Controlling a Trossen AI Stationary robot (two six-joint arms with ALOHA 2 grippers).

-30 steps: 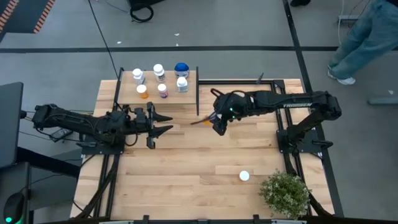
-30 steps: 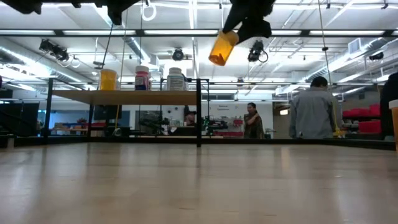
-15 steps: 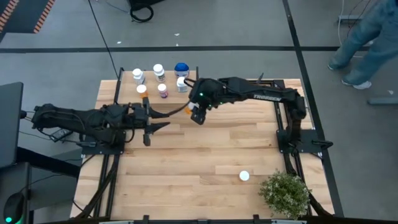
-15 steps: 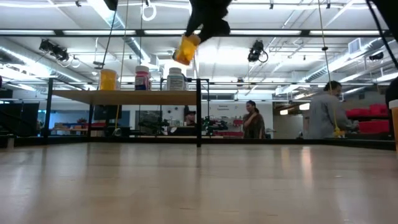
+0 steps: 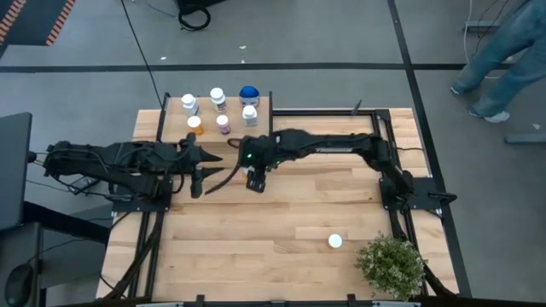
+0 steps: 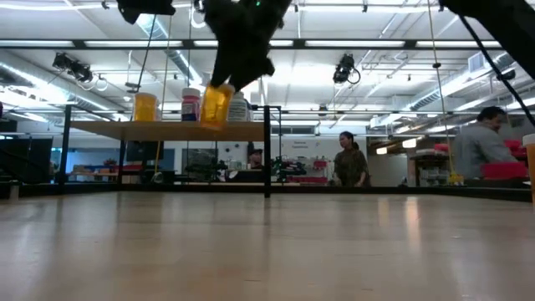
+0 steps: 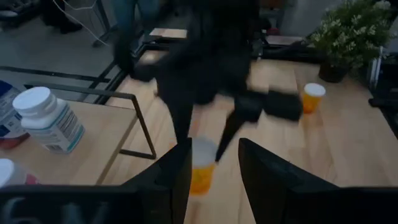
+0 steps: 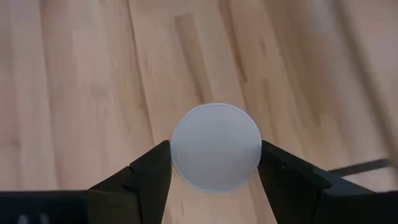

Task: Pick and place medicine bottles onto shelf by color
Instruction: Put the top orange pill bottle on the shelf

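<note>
- Plank tabletop runs wide and mostly bare across its middle and near side; grey floor surrounds it, and a person walks past the far right corner.
- Shelf sits at the table's far left corner, a small light-wood board on a black frame, its right edge marked by a black upright.
- Medicine bottles on the shelf: two white-capped ones and along the far edge, a blue-topped one to their right, then an orange one, a pinkish one and a white one nearer the front edge.
- Left gripper is held high, stretched rightward from the table's left edge, just in front of the shelf; its fingers stand partly apart with nothing between them.
- Right gripper reaches across from the base at the right edge, arm nearly fully extended, wrist pointing down, just beside the left gripper's tips.
- Right jaws are clamped on an orange bottle by its white cap; in the low view it hangs clear of the table, at about the shelf board's height.
- One more white-capped bottle stands alone toward the near right, close to a potted plant at that corner.
</note>
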